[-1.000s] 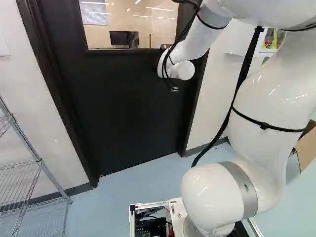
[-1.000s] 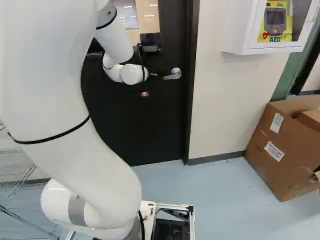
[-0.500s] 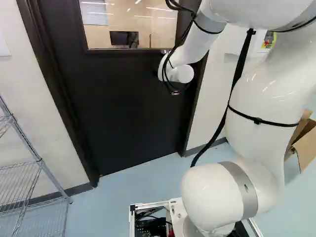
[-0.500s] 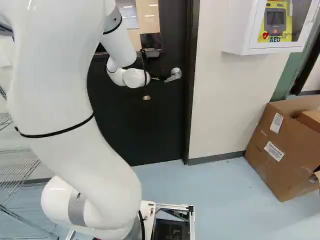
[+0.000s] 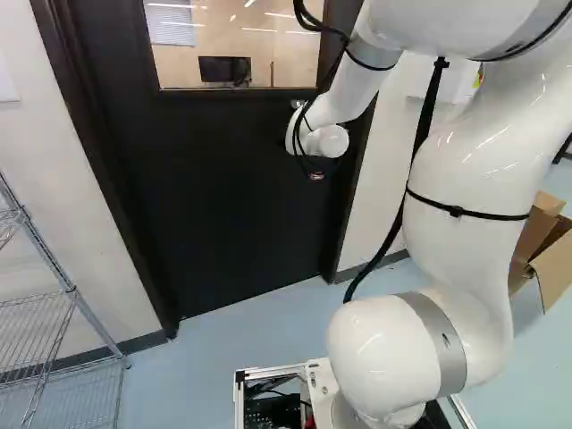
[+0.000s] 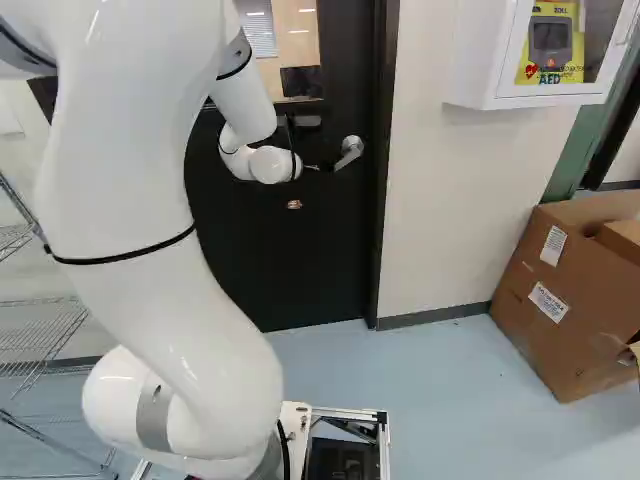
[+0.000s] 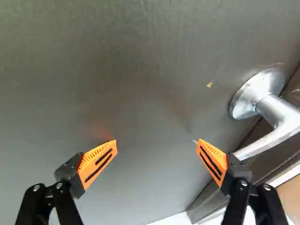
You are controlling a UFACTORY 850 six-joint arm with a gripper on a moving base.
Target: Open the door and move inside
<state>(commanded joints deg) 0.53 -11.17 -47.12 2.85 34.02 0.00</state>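
Slip risk at door handle (image 7: pixel 282 115).
Tool (image 7: pixel 157 142) wide open, gripping nothing; tilted lever close beside one finger. Pressed one-sidedly, it could slip and spring back, leaving door (image 5: pixel 228 197) latched.

Cardboard box (image 6: pixel 570 290) nr wall (image 6: pixel 435 200), AED cab. (image 6: pixel 478 60) above, wire shelving (image 5: pixel 67 304) opp. side.

I have wire shelving (image 5: pixel 69 286) at ten o'clock, a cardboard box (image 6: pixel 565 330) at two, pale blue floor (image 5: pixel 210 357) between.
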